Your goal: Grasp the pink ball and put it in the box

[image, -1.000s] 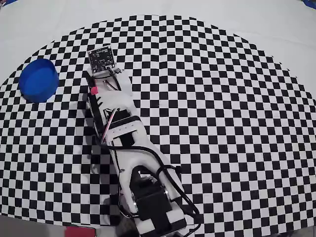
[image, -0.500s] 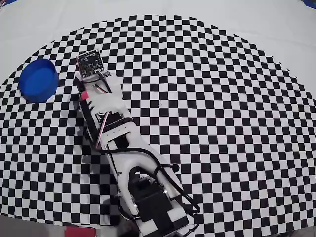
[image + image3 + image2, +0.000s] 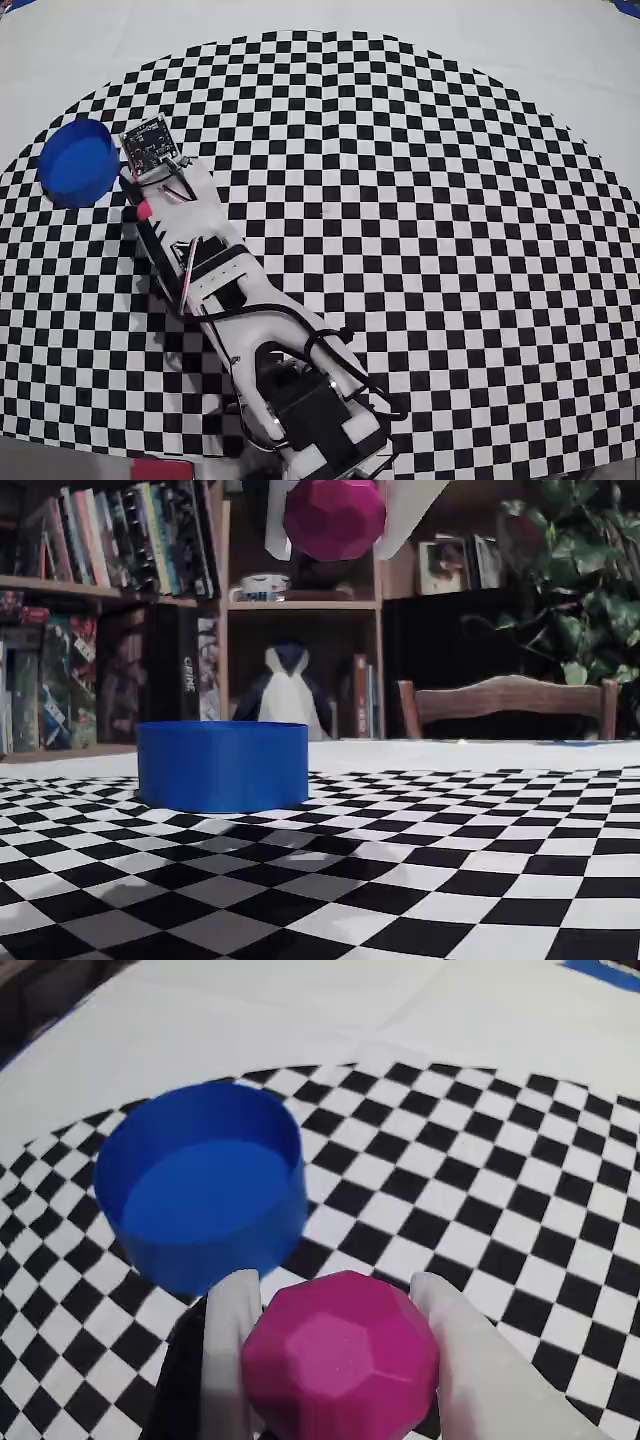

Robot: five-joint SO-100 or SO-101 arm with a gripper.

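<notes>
Clamped on the ball (image 3: 340, 1360), the claw (image 3: 335, 1290) presses a white finger (image 3: 232, 1350) against each side in the wrist view; the box (image 3: 205, 1195) sits just ahead on the checkered cloth (image 3: 520, 1210). Overhead, the arm (image 3: 230, 290) stretches from the bottom edge toward upper left, its tip just beside the box (image 3: 78, 162). From the fixed view, the ball (image 3: 334, 518) hangs high, up and right of the box (image 3: 222, 765); bookshelves (image 3: 110, 610), a chair (image 3: 510, 705) and a plant (image 3: 585, 590) stand behind.
</notes>
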